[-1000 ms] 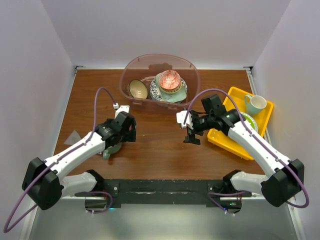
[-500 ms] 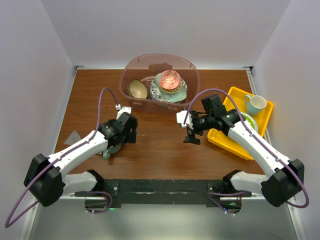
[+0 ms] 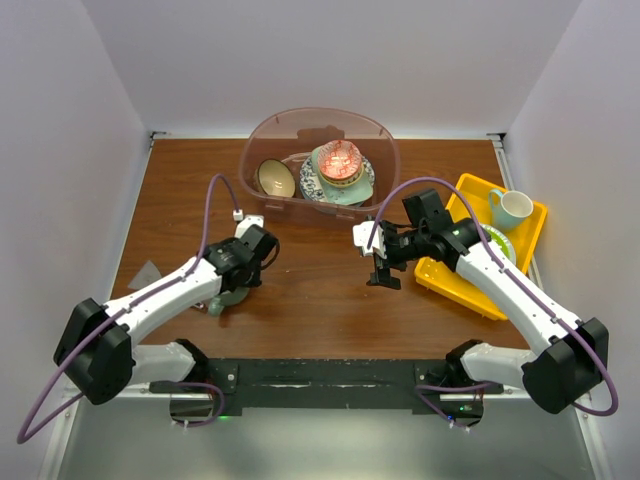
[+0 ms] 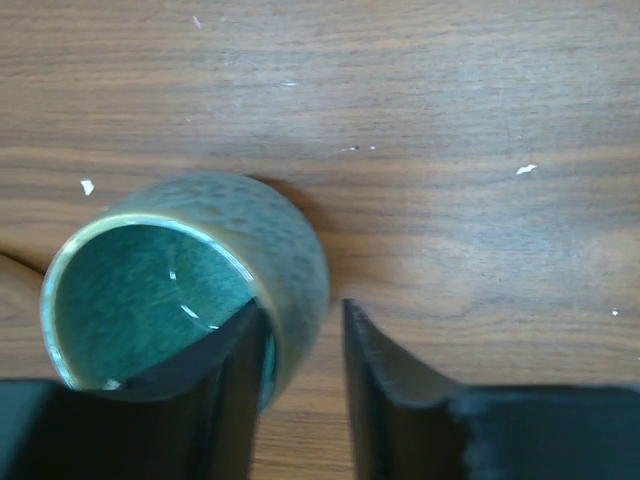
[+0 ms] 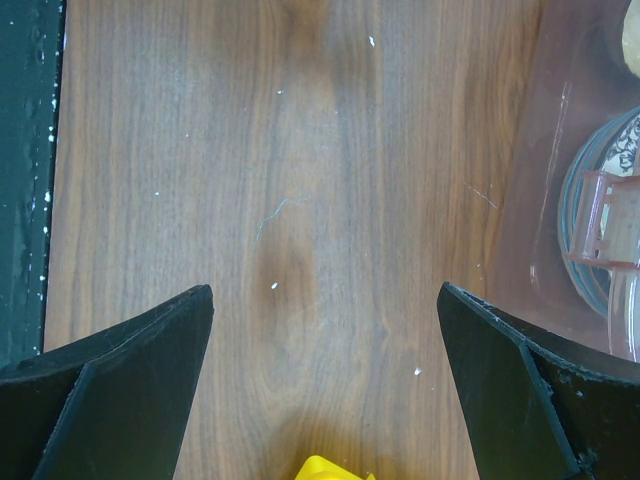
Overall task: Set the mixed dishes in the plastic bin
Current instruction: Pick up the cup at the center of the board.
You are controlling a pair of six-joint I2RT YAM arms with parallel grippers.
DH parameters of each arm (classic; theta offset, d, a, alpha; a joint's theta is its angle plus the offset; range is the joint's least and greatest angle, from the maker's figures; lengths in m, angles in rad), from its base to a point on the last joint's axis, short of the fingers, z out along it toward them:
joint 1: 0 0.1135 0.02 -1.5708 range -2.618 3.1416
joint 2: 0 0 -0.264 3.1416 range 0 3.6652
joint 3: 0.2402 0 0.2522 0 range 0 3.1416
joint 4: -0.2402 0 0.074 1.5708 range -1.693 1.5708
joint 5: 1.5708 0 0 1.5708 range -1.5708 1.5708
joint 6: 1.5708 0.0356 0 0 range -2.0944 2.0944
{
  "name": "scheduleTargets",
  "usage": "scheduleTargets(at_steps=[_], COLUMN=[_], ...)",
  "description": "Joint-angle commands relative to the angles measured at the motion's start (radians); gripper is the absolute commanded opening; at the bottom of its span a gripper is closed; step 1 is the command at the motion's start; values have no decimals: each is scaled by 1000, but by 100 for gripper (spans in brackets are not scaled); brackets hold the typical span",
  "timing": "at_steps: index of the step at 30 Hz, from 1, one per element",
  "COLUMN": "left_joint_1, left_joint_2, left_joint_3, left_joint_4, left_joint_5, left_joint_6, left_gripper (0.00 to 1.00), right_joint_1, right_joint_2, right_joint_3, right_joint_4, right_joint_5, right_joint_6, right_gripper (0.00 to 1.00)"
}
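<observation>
Left gripper (image 4: 300, 310) straddled the wall of the green cup (image 4: 190, 290), one finger inside, one outside; whether it gripped was unclear. It probably needed a firm squeeze before lifting. Right gripper (image 5: 325, 290) gaped empty

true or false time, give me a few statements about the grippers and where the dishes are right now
1. The left gripper straddles the teal cup wall, one finger inside and one outside. True.
2. The right gripper holds a plate. False: it is open and empty over bare table.
3. The pale mug sits in the plastic bin. False: it stands on the yellow tray.
4. The plastic bin holds several dishes. True.
</observation>
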Motion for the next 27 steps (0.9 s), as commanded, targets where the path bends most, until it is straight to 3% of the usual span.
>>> scheduleTargets(at_steps=[1, 3, 5, 21, 27], left_joint_1=[-9, -9, -9, -12, -12], left_joint_2=[10, 2, -15, -216, -234], left_joint_3=[50, 53, 58, 171, 294], left_joint_4=[14, 14, 14, 16, 14], left_joint_5=[-29, -23, -15, 168, 232], left_joint_6=[-18, -15, -7, 159, 205], left_gripper=[22, 8, 0, 0, 0], right_joint_1=[-4, -6, -6, -6, -4], right_joint_2=[2, 0, 0, 0, -3], right_joint_3=[2, 2, 2, 3, 3], right_joint_4=[19, 19, 18, 16, 15], right_joint_5=[-18, -19, -19, -18, -18], right_joint_6=[2, 2, 2, 0, 0], right_gripper=[98, 98, 98, 98, 98])
